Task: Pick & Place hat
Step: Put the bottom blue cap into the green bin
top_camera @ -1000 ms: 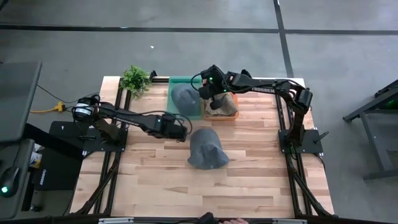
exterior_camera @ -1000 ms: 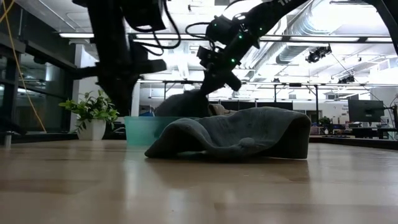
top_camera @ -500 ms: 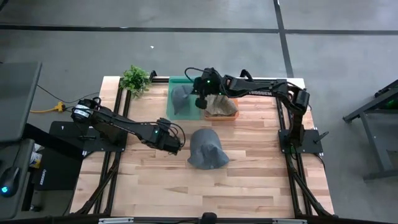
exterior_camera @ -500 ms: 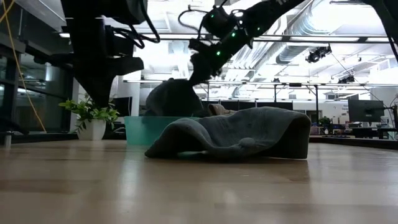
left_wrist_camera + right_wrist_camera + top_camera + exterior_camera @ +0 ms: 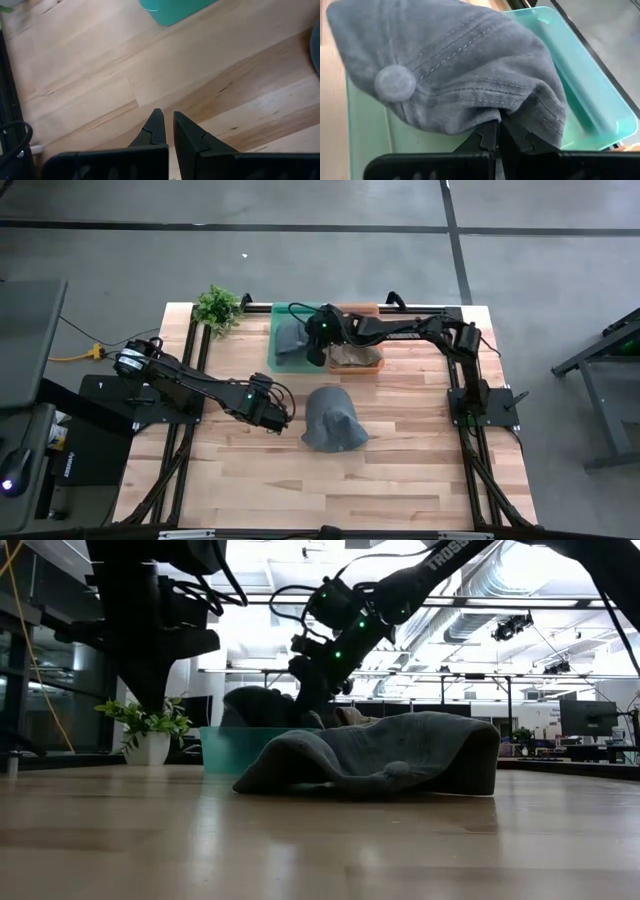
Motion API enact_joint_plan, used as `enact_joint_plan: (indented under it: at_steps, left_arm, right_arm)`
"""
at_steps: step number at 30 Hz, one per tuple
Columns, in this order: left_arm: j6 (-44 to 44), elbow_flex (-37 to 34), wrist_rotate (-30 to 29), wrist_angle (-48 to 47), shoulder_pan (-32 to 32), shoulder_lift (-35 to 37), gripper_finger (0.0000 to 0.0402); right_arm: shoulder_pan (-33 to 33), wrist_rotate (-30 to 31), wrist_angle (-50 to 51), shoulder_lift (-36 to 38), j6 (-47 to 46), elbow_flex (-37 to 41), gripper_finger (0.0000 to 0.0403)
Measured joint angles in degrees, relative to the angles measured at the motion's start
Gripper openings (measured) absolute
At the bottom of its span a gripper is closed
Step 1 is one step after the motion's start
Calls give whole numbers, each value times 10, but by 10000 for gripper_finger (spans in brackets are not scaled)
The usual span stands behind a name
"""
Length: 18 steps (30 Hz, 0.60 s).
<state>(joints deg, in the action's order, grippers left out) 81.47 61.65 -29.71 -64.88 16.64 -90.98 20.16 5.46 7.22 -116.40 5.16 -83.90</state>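
The tray (image 5: pixel 172 9) is cut off in the left wrist view. In the low view the second hat (image 5: pixel 370 755) hides the tray's right end.

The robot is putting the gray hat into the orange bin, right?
Not quite. The right end effector is pinching the gray hat over the teal bin, not an orange one. The right wrist view shows the hat lying in that teal bin.

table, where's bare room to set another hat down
The table is bare along the near edge, below the loose hat. Crowded at the far edge: plant, teal tray, brown tray, and the right gripper holding a gray hat.
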Motion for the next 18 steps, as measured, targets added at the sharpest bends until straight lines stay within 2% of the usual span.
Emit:
enact_joint_plan:
  at_steps: [7,13,18]
  left_arm:
    - [-1,0,-2,0,0,0,0]
    - [0,0,7,0,0,0,0]
    - [0,0,11,0,0,0,0]
  right_arm:
    - [-2,-55,14,0,-8,3,1]
    - [-3,-60,15,0,-4,5,7]
    - [-3,-46,21,0,25,5,36]
